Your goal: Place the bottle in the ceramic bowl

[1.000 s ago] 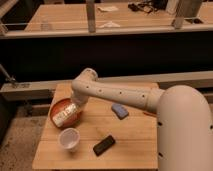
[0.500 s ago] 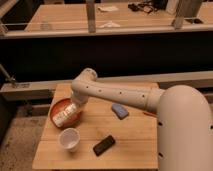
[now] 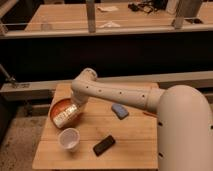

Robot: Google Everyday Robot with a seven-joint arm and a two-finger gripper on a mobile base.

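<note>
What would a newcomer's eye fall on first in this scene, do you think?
A big white robot arm reaches across the small wooden table, its gripper over the round orange-red ceramic bowl at the left. A small whitish labelled bottle is held over that bowl, in the gripper.

Dim, warm overhead light; the desk (image 3: 127, 137) and white arm (image 3: 120, 95) show brightest, the far panel (image 3: 100, 55) nearly black. The hand (image 3: 70, 111) sits low at the desk's left.

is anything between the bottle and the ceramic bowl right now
Nothing visible does. The bottle is already over the ceramic bowl, at the gripper just above it. The white cup sits in front of the bowl, not in the way.
</note>
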